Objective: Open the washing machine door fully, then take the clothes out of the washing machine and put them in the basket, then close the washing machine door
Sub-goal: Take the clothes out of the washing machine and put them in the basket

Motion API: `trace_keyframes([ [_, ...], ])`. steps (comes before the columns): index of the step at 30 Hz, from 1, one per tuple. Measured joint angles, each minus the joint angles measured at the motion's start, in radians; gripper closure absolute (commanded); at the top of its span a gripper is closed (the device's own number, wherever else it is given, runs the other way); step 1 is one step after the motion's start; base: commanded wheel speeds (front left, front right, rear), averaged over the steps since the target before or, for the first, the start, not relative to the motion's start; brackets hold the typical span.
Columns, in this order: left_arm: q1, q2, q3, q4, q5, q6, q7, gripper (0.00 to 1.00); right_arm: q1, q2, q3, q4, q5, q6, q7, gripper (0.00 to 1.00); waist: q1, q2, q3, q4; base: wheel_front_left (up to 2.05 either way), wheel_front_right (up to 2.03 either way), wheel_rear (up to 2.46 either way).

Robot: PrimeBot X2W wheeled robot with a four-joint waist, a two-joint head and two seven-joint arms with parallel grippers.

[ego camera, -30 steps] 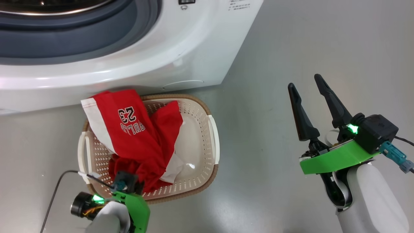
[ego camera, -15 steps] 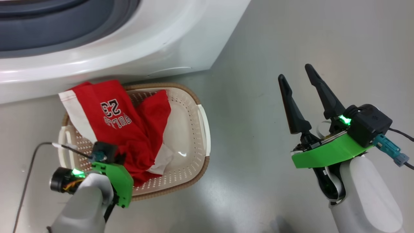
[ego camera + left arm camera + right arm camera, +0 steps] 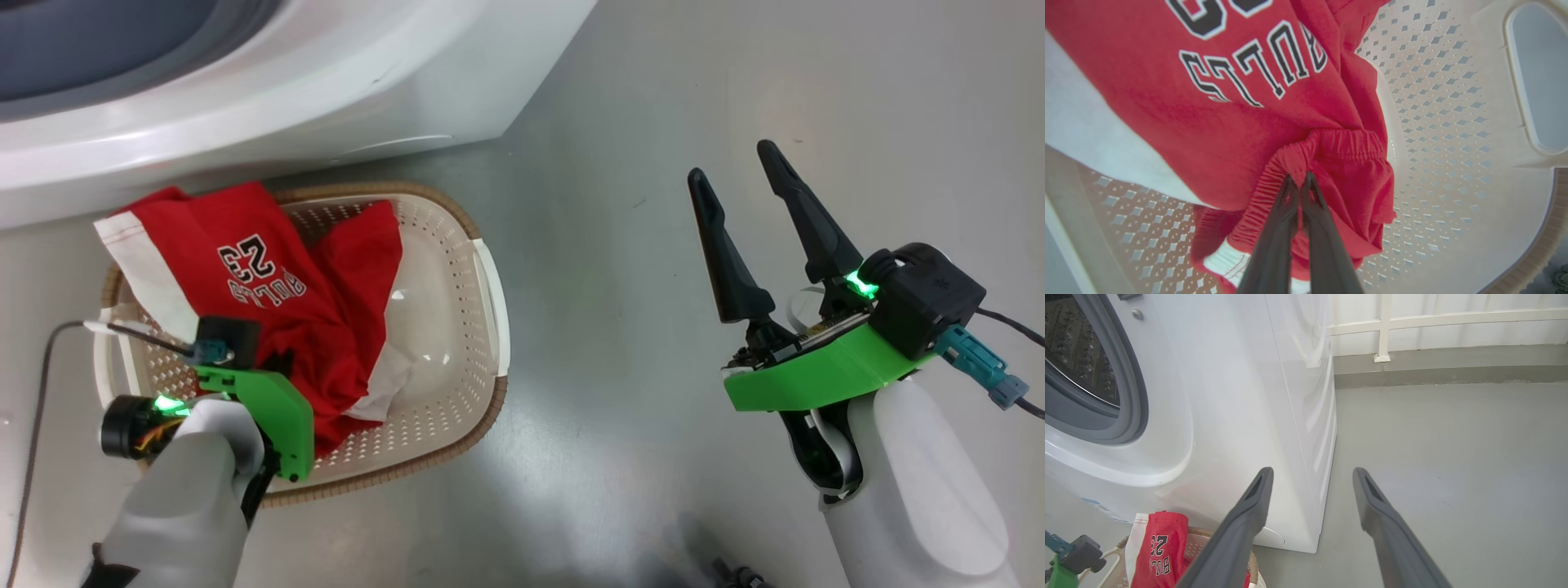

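The red clothes with white trim and a "BULLS 23" print lie bunched in the cream perforated basket, one edge draped over its far left rim. My left gripper is shut on the red elastic waistband of the clothes, low inside the basket. My right gripper hangs open and empty over bare floor, right of the basket. The white washing machine stands just behind the basket; its grey gasket and steel drum show. The washing machine door is out of view.
Grey floor spreads to the right of the machine and basket. A low kerb and white railing close off the far side. A dark cable trails from my left wrist beside the basket.
The head camera has shifted, so machine and basket sit further left in the picture. My left wrist has come farther over the basket, still gripping the clothes. The right gripper stays open.
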Motion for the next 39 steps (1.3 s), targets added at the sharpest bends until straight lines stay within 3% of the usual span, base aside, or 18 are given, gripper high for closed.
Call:
trace_keyframes([
  [9, -0.008, 0.014, -0.021, 0.000, -0.060, 0.000, 0.015, 1.00, -0.005, 0.000, 0.001, -0.001, -0.022, 0.000, 0.000, 0.00, 0.0000, 0.0000, 0.011, -0.002, 0.00, 0.00, 0.00],
  [10, -0.008, 0.014, -0.022, 0.000, -0.067, 0.000, 0.015, 0.93, -0.005, 0.000, 0.001, -0.001, -0.025, 0.000, 0.000, 0.00, 0.0000, 0.0000, 0.010, -0.001, 0.00, 0.00, 0.00],
  [12, -0.008, 0.015, -0.026, 0.001, -0.077, 0.000, 0.013, 0.54, -0.005, 0.000, 0.000, 0.000, -0.026, 0.000, 0.000, 0.00, 0.0000, 0.0000, 0.006, 0.002, 0.00, 0.00, 0.00],
  [13, -0.008, 0.015, -0.026, 0.001, -0.083, 0.000, 0.006, 0.20, -0.005, -0.001, 0.000, 0.000, -0.026, 0.000, 0.000, 0.00, 0.0000, 0.0000, 0.003, 0.004, 0.00, 0.00, 0.00],
  [14, -0.008, 0.015, -0.026, 0.001, -0.089, 0.000, -0.001, 0.00, -0.005, -0.001, 0.000, 0.001, -0.026, 0.000, 0.000, 0.00, 0.0000, 0.0000, -0.001, 0.006, 0.00, 0.00, 0.00],
  [33, 0.026, 0.011, -0.007, -0.021, -0.202, 0.000, -0.125, 0.00, 0.026, -0.035, -0.004, 0.044, -0.026, 0.000, 0.000, 0.00, -0.0001, 0.0000, -0.135, 0.059, 0.00, 0.00, 0.00],
  [39, 0.072, 0.031, 0.060, -0.146, -0.194, 0.023, -0.126, 0.00, 0.043, -0.043, -0.008, 0.053, -0.025, 0.000, 0.000, 0.00, 0.0000, 0.0000, -0.187, 0.077, 0.00, 0.00, 0.00],
])
